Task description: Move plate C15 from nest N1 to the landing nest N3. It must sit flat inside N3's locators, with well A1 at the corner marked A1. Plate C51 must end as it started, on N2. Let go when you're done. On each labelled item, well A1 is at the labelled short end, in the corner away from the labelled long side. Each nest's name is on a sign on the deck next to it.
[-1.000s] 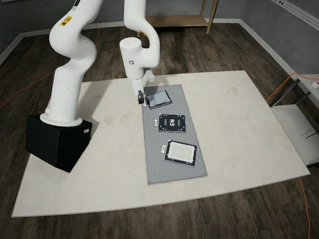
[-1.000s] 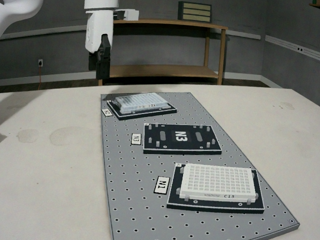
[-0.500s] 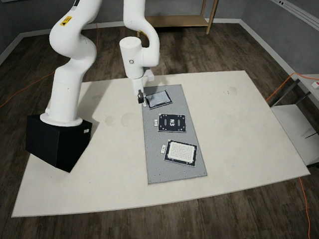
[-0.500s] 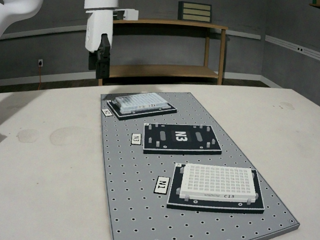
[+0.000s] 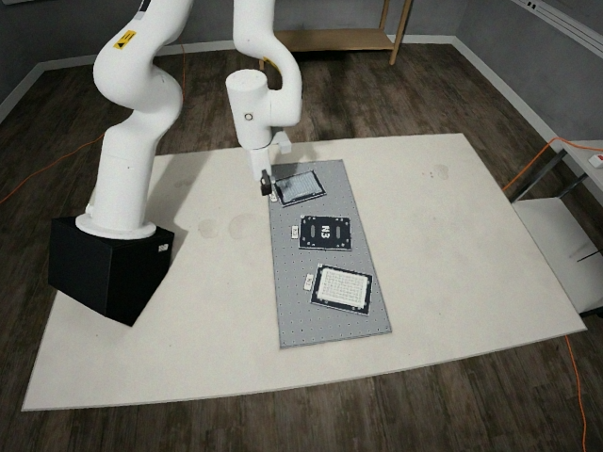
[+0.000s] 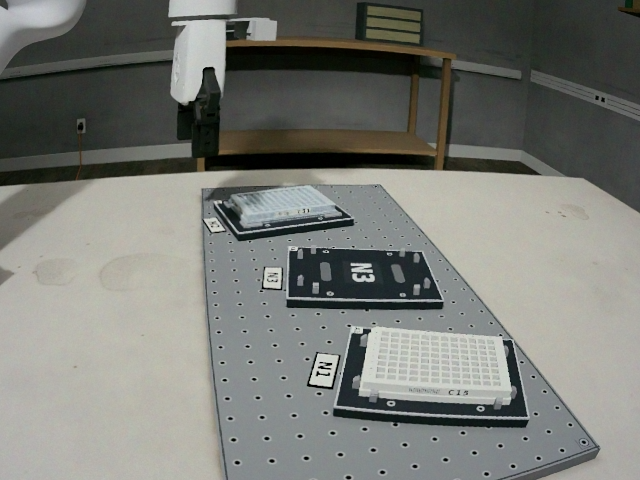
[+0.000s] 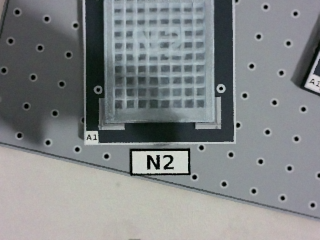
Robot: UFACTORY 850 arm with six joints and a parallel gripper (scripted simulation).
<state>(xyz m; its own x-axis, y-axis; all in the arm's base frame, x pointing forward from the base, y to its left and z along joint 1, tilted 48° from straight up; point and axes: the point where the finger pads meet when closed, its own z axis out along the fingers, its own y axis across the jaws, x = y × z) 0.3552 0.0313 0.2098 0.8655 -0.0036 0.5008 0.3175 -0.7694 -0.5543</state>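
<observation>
White plate C15 point(image 6: 435, 365) sits on nest N1 point(image 6: 431, 406) at the near end of the grey deck, its label on the near long side; it also shows in the top view point(image 5: 341, 289). The empty black nest N3 point(image 6: 361, 278) lies in the middle of the deck point(image 5: 325, 233). Translucent plate C51 point(image 6: 283, 204) point(image 5: 299, 186) rests on nest N2 at the far end. My gripper point(image 6: 199, 135) point(image 5: 266, 186) is open and empty, hovering above the left edge of N2. The wrist view looks straight down on plate C51 point(image 7: 159, 65), the N2 sign point(image 7: 160, 162) and N2's A1 corner mark point(image 7: 92, 136).
The perforated grey deck point(image 5: 323, 252) lies on a white table. Signs N1 point(image 6: 323, 369) and N3 point(image 6: 272, 277) lie left of their nests. A corner of nest N3 point(image 7: 311, 65) shows at the wrist view's right edge. The arm's black base point(image 5: 109, 267) stands at the left. A wooden shelf point(image 6: 330, 93) stands behind.
</observation>
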